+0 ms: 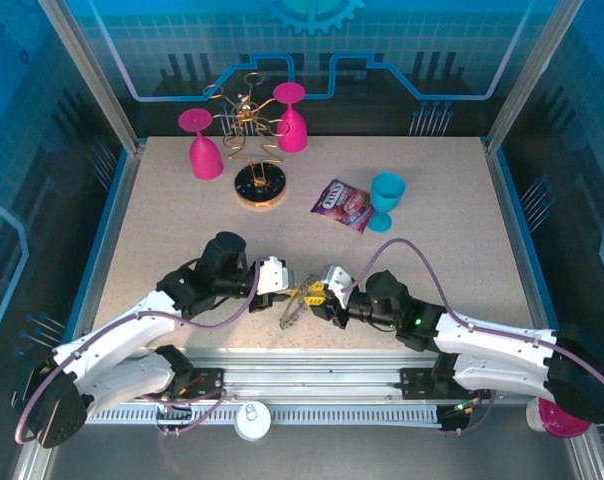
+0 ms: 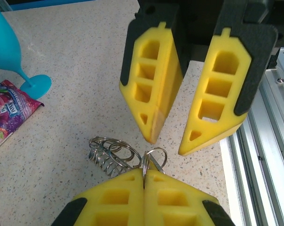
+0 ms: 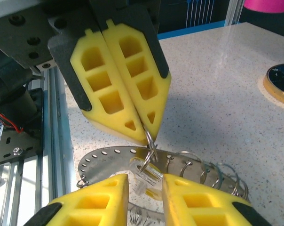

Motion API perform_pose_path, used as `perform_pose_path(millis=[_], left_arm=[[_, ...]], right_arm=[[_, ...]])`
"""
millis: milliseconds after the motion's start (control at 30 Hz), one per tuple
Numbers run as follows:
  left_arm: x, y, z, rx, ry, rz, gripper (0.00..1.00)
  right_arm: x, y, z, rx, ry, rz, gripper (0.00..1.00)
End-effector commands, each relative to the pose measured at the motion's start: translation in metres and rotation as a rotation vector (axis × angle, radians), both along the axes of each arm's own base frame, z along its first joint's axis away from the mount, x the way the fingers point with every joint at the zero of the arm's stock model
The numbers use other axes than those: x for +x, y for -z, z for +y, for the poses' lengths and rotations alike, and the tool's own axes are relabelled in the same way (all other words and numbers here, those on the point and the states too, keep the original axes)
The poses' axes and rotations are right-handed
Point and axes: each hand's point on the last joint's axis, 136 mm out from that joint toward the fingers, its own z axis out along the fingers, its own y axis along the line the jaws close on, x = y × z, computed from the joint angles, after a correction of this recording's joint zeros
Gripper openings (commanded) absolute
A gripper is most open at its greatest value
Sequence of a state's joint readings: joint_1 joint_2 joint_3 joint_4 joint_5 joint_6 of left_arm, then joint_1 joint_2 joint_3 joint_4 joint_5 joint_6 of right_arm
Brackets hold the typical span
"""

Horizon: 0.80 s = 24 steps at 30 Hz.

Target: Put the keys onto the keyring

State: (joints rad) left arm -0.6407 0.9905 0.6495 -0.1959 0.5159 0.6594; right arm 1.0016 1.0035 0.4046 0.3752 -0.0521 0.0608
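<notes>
- Speckled surface (image 1: 452,250) beneath both arms; all the work packed into the small space where the two grippers meet tip to tip.
- Left gripper (image 3: 144,123): pressed together, clamped on one small wire loop (image 3: 150,143) at the keyring's rim, holding it up in front of the opposite gripper.
- Right gripper (image 3: 145,188): fingers apart, pointing straight at the left one, near it but not touching.
- Keyring (image 3: 106,157): flat grey disc with a row of holes, directly below and between the two grippers, hanging from the clamped loop, well above the surface. More wire loops fan away along its rim to one side of the right gripper.
- Key (image 3: 144,175): pale yellow head in the gap between the right gripper's fingers, just under the clamped loop. Cannot tell whether either finger touches it, nor whether the loop already passes through its hole.
- Step in hand, as judged: threading, with the loop presented by one side and the key brought up to it by the other.
- Next move probably calls for a firm close on the key head, then lining its hole up with the loop's open end and a short push along the wire, with the left grip kept steady. Little room for error, given how small the key is.
</notes>
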Motion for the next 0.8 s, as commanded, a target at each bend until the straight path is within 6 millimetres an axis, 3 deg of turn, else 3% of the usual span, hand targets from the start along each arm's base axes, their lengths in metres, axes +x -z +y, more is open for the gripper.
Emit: perform_pose_path(millis=[0,500,767], left_arm=[[-0.001,-0.010,-0.003,-0.034,0.013,-0.038,0.00],[0.000,-0.008,-0.003,-0.028,0.007,-0.045,0.00],[0.000,-0.008,-0.002,-0.027,0.005,-0.047,0.00]], right_arm=[[0.002,-0.012,0.008,0.031,-0.002,-0.014,0.22],[0.000,-0.025,0.013,0.085,-0.020,-0.021,0.28],[0.005,-0.029,0.017,0.093,-0.007,-0.023,0.18]])
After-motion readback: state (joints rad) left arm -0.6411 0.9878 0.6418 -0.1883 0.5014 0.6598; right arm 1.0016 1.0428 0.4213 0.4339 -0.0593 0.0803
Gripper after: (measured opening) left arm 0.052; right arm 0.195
